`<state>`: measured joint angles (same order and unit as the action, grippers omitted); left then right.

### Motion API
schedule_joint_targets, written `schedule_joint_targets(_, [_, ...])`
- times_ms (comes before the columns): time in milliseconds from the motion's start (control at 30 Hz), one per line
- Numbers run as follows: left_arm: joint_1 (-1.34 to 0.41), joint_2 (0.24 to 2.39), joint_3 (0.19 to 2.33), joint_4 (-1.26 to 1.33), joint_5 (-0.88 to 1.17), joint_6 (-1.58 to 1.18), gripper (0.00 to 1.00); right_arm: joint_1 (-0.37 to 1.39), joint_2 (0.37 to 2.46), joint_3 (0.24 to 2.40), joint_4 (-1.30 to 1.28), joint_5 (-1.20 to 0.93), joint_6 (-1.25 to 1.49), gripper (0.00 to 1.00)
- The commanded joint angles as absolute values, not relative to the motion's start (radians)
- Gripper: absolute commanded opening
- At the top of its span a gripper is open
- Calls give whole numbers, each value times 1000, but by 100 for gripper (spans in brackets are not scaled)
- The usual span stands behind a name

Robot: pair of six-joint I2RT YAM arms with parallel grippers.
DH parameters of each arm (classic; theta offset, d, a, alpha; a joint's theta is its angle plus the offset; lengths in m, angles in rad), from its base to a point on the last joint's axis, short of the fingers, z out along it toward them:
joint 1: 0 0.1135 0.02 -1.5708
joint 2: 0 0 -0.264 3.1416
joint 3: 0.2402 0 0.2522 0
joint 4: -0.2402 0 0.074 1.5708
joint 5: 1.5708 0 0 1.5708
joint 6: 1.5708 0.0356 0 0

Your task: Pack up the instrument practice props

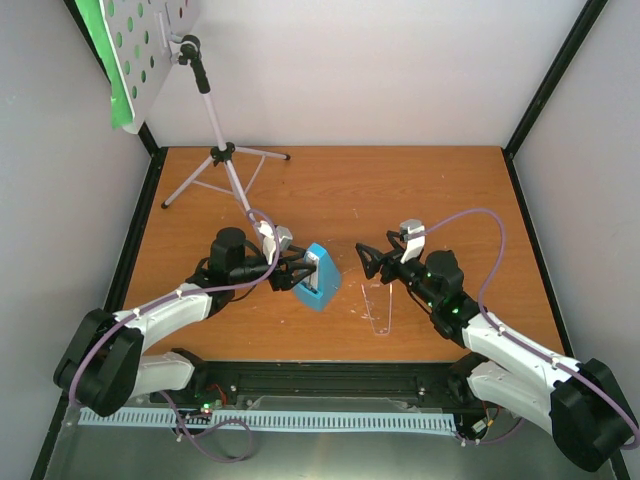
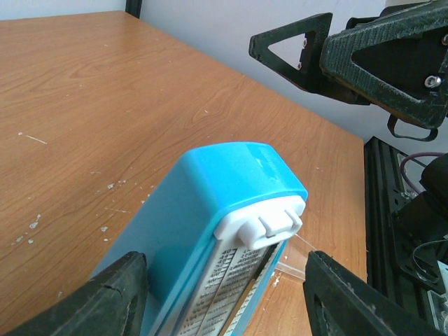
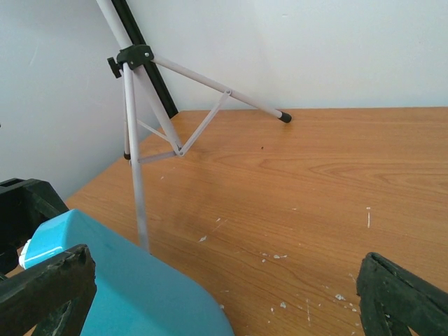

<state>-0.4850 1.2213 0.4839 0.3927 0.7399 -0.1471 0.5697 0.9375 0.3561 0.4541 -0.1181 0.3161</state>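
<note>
Metronome (image 1: 318, 278) in blue plastic sits near the middle of the wooden surface (image 1: 400, 190), leaning. The left pincer (image 1: 298, 275) straddles its upper part with jaws apart. In the left wrist view one finger (image 2: 105, 297) lies against the blue side, while the other finger (image 2: 346, 297) stands a little off it with a gap showing, so the metronome is bracketed rather than clamped. A white clip (image 2: 262, 227) caps the metronome's top, above a printed scale.

The right pincer (image 1: 372, 262) hovers just beside the metronome, facing it, with jaws spread wide and nothing between them. Its fingers (image 3: 49, 287) frame the blue body at the bottom of the right wrist view.

A clear plastic strip (image 1: 378, 310) lies flat on the surface between the metronome and the right arm.

The music stand (image 1: 225, 155) stands at the far left corner, its tripod feet on the surface, with one leg close to the left arm. Its perforated tray (image 1: 160, 40) tilts at the top, with a green page (image 1: 100, 40) at its left edge. White specks dot the wood.
</note>
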Motion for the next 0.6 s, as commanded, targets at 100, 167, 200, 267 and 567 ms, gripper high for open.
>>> schedule_joint_targets(100, [-501, 1235, 502, 437, 739, -136, 60, 564, 937, 338, 492, -117, 325, 100])
schedule_joint_targets(167, [-502, 1236, 503, 437, 735, -137, 58, 565, 936, 334, 497, -116, 325, 100])
schedule_joint_targets(200, [-502, 1235, 503, 436, 731, -136, 58, 565, 934, 333, 497, -115, 325, 100])
schedule_joint_targets(267, [-503, 1234, 501, 438, 722, -138, 57, 565, 933, 331, 497, -112, 325, 100])
schedule_joint_targets(567, [-505, 1238, 496, 443, 715, -147, 52, 564, 930, 324, 499, -101, 325, 100])
